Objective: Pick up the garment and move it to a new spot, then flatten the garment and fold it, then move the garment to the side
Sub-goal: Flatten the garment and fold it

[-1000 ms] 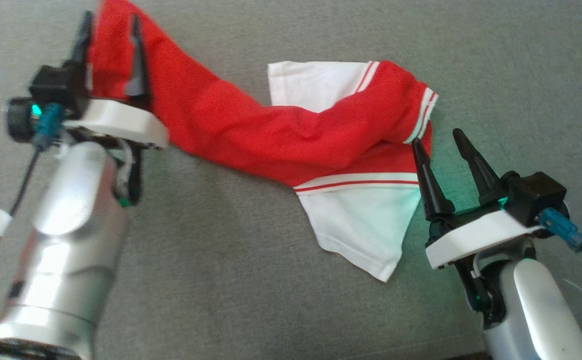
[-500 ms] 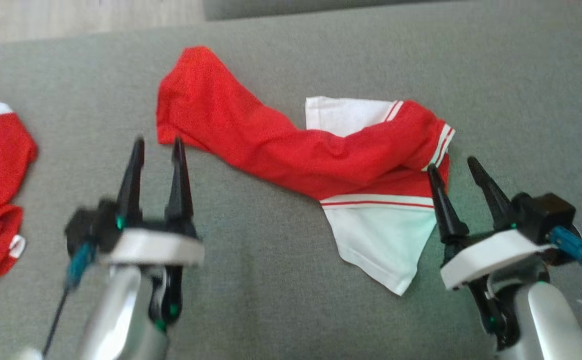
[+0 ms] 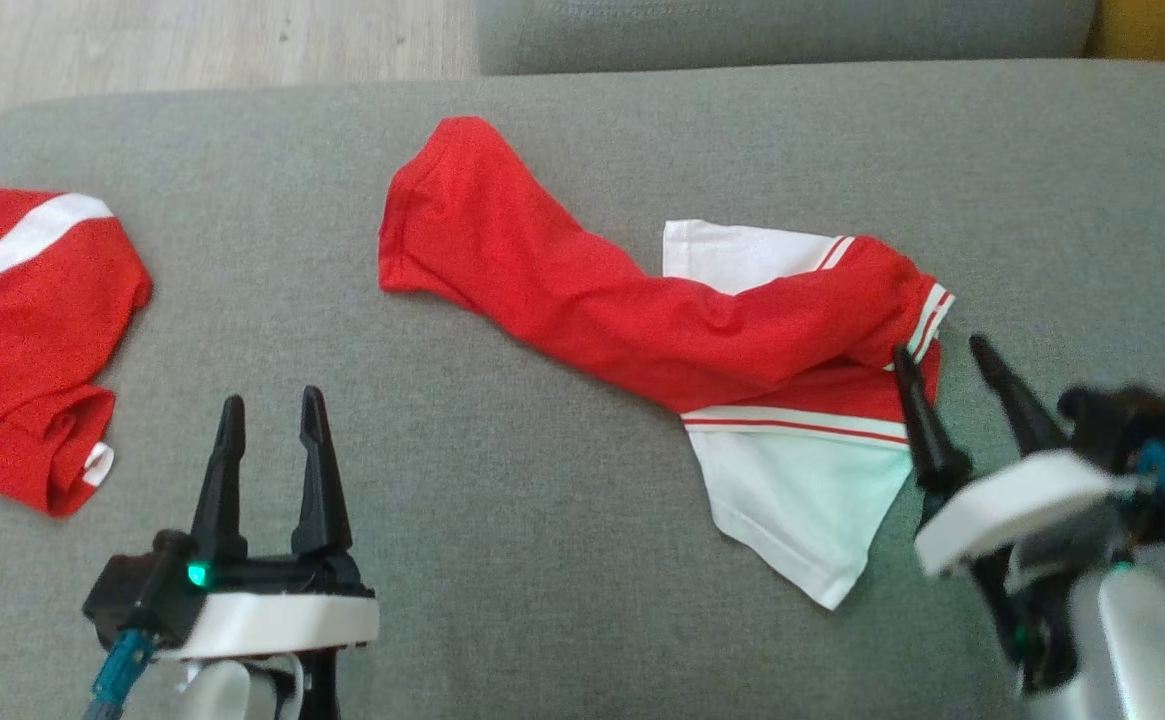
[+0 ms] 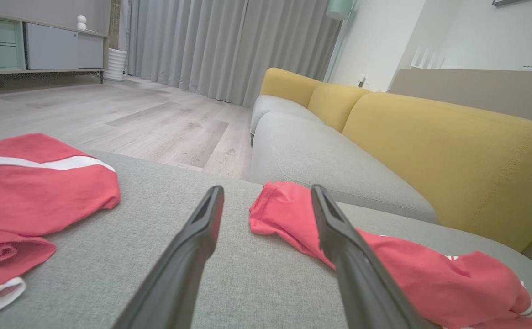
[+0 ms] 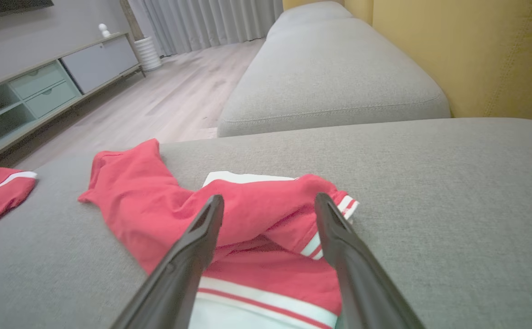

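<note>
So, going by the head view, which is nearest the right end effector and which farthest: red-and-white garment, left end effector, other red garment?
1. The red-and-white garment, just beside the fingertips of the right end effector.
2. The left end effector, at lower left.
3. The other red garment, at the far left edge.

Soft, even daylight fills all three views, leaving only faint shadows under the garment (image 3: pixel 642 320) — its white panel takes a green tint beside the right gripper (image 3: pixel 940 346). That gripper and its forearm are smeared with blur in the head view, while both wrist views bow straight lines toward the edges.
</note>
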